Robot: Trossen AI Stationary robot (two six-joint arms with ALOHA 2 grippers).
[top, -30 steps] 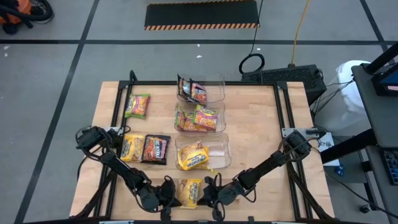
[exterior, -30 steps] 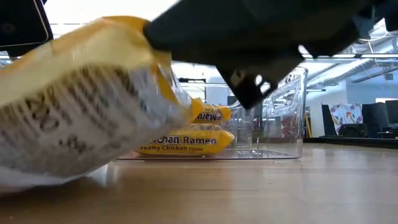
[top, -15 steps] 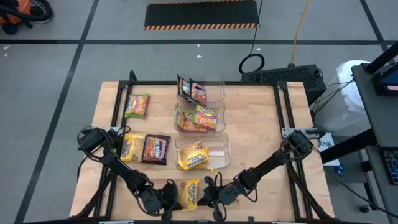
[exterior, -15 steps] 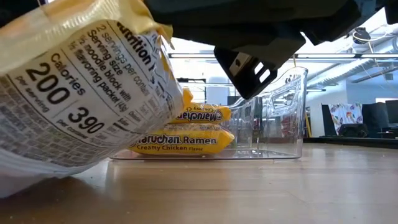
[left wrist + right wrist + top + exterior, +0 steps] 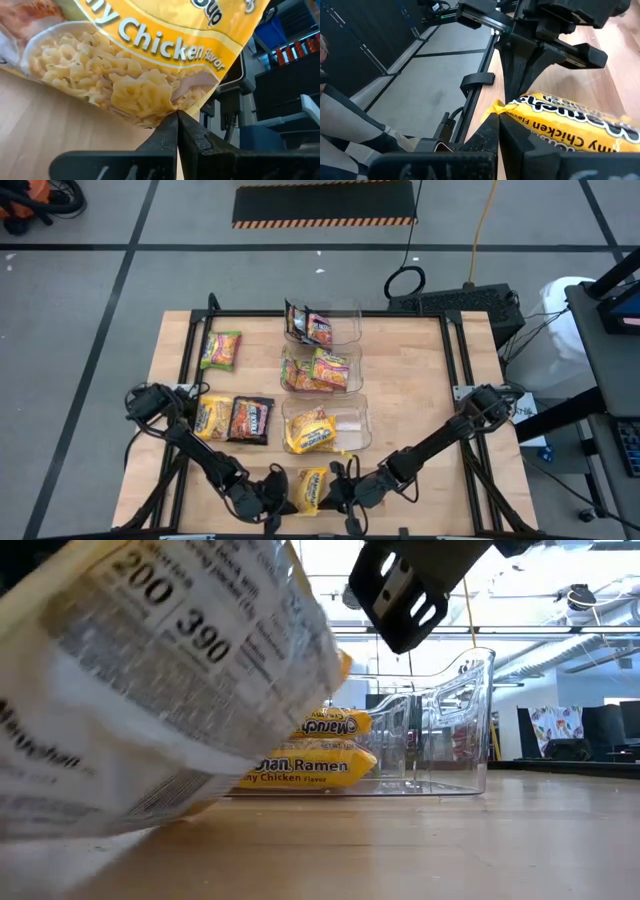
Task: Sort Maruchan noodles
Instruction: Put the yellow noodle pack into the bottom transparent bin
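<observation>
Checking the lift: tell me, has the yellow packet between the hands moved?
Yes. The yellow packet has tilted up on edge, looking narrower, still below the nearest clear bin.

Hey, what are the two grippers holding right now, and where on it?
Both hold one yellow chicken ramen packet: the left gripper pinches one edge, the right gripper the opposite edge, jaws shut.

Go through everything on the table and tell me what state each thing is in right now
Left gripper: shut on yellow chicken packet.
Right gripper: shut on its other edge.
Yellow chicken packet: held between both, tilted up.
Nearest bin: holds yellow packets.
Middle bin: holds green-yellow packets.
Far bin: holds dark packets.
</observation>
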